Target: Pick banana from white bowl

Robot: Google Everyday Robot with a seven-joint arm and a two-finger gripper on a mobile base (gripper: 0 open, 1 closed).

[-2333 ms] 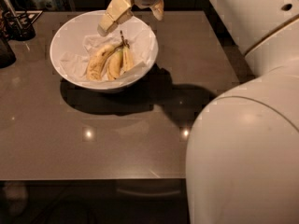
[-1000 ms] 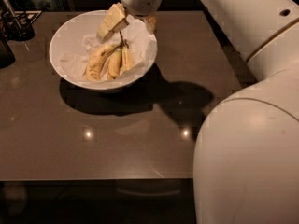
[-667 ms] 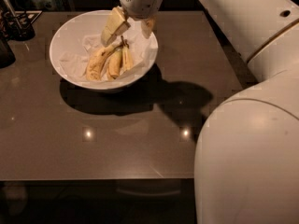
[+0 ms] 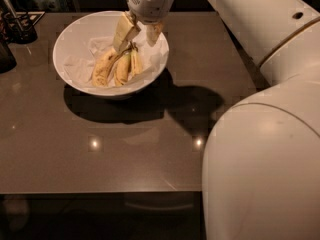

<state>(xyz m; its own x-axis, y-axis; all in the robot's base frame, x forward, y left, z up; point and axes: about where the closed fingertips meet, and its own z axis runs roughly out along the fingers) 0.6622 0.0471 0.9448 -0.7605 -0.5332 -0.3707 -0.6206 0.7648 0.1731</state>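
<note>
The white bowl [image 4: 75, 39] stands at the back left of the dark table. Three bananas lie side by side in it on white paper. The banana [image 4: 122, 69], pale yellow with a thin dark stem, is the middle one. A fatter speckled banana [image 4: 104, 66] lies to its left and a shorter one [image 4: 136, 61] to its right. My gripper [image 4: 139, 35] is down inside the bowl's far side, over the bananas' stem ends. It is open, with one finger [image 4: 125, 31] left of the stems and the other to the right. It holds nothing.
A dark holder with utensils [image 4: 17, 26] and another dark object [image 4: 5, 54] stand at the table's back left. My white arm and body [image 4: 265, 149] fill the right side. The table's front edge [image 4: 100, 191] runs across the lower part of the view.
The gripper has come down from above the bowl's far rim into the bowl, and its fingers now reach the bananas' stem ends. The bananas have not moved.
</note>
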